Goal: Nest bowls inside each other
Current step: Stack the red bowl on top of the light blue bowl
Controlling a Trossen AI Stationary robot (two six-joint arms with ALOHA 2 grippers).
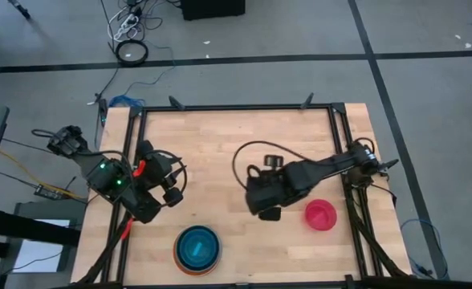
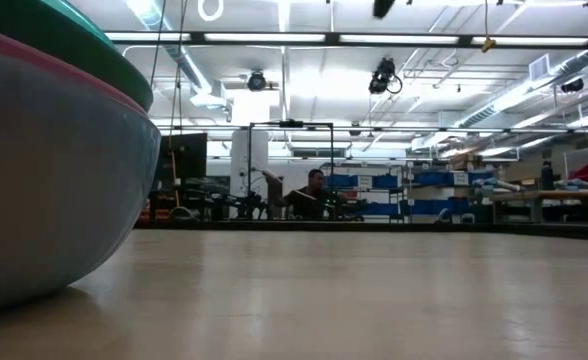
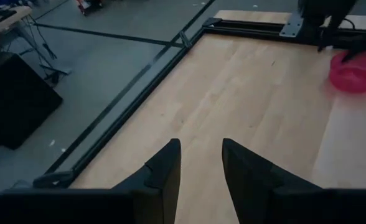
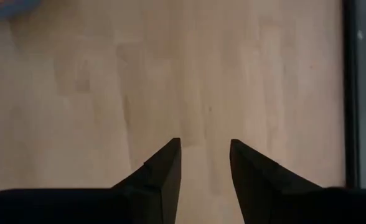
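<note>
Nearest the low camera, at the left of its frame, the smooth rounded wall of my stack of nested bowls (image 2: pixel 44 180) fills the view: a pale blue-grey outer shell with a pink rim and a teal rim showing above it, resting on the worktop (image 2: pixel 354 300). In the high view the same stack (image 1: pixel 197 249) sits at the lower centre of the frame, a round teal bowl with a lighter blue one inside and an orange edge at its outer rim.

The worktop (image 1: pixel 220 152) is light wood in butcher-block strips, matte, framed by black metal rails.

My left hand (image 3: pixel 200 168) hangs over bare wood at the left of the high frame, its two dark wedge-shaped fingers (image 3: pixel 164 174) parted with nothing between them. My right hand (image 4: pixel 205 168) hovers at right of centre, fingers (image 4: pixel 164 174) likewise apart and empty, above plain wood grain.

Just right of my right hand in the high view lies a single magenta-red bowl (image 1: pixel 320 214), round, glossy plastic, upright; the left wrist view shows it (image 3: pixel 356 71) translucent pink at upper right.

Beyond the worktop, the low view shows a person seated far off among shelving and ceiling strip lights. I can read no writing or labels anywhere.
</note>
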